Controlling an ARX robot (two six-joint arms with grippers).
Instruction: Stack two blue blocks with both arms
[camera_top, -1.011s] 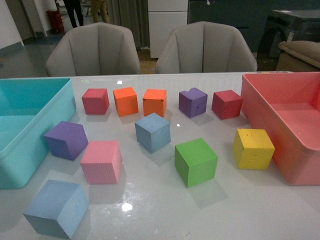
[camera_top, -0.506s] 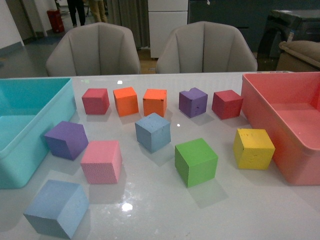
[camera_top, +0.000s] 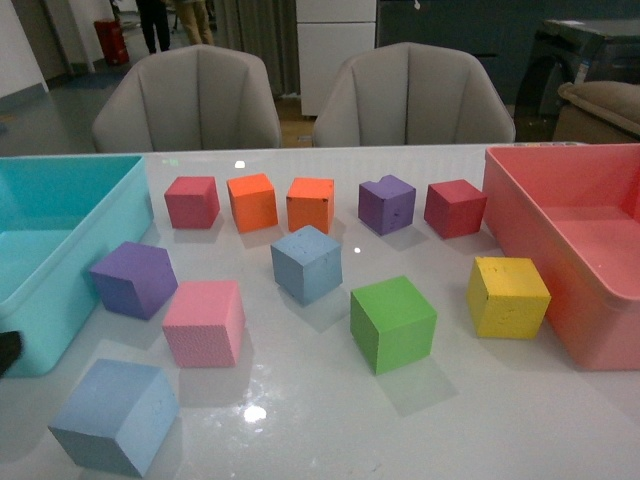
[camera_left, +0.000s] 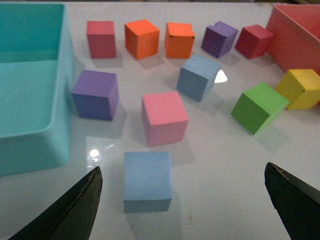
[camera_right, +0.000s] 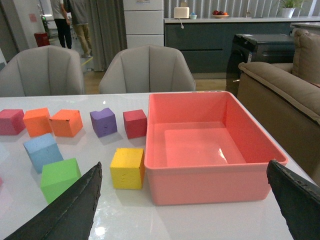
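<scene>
Since the earlier frames, a dark part (camera_top: 6, 352) has entered the left edge of the front view, beside the teal bin (camera_top: 122, 215); what it is cannot be told. All cubes lie where they were.

View coverage:
- Front view: both blue blocks, neither end effector.
- Left wrist view: both blue blocks from above. The left end effector (camera_left: 182, 168) has its fingers (camera_left: 75, 212) spread wide apart and holds nothing.
- Right wrist view: only the far blue block, plus the whole pink bin (camera_right: 210, 182). The right end effector (camera_right: 184, 164) is also spread wide apart and holds nothing.

Blue blocks: pale, dusty blue foam with speckled, slightly rough faces.
- Near blue block (camera_top: 113, 417) rests on the tabletop (camera_top: 430, 430), closest to the robot, turned corner-on. It lies between the left fingers in the left wrist view.
- Far blue block (camera_top: 306, 263) stands mid-tabletop, apart from every neighbour.

Clearances: the pink cube (camera_top: 204, 322) sits just beyond the near block and the teal bin stands to its left. Bare tabletop extends to its right, in front of the green cube (camera_top: 392, 323).
</scene>
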